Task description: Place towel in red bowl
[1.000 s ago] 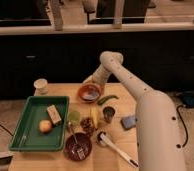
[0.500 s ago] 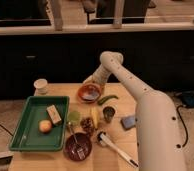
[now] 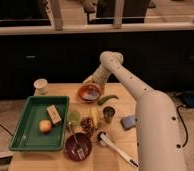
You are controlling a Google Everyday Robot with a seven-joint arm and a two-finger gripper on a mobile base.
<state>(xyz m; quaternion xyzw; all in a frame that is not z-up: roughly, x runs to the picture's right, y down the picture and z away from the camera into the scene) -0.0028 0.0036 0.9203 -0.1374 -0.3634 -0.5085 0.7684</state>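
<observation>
The red bowl (image 3: 89,92) sits at the far middle of the wooden table. A small pale bluish-grey towel (image 3: 90,94) lies inside it. My gripper (image 3: 93,80) hangs just above the bowl's far rim, at the end of the white arm that reaches in from the lower right. The gripper's lower part blends into the bowl's rim, but it does not touch the towel.
Left of the bowl stand a white cup (image 3: 40,85) and a green tray (image 3: 20,136) with an apple (image 3: 45,126). A green pepper (image 3: 107,99), metal cup (image 3: 108,114), blue-grey pad (image 3: 128,121), maroon bowl with fork (image 3: 77,146) and white brush (image 3: 115,149) lie nearer.
</observation>
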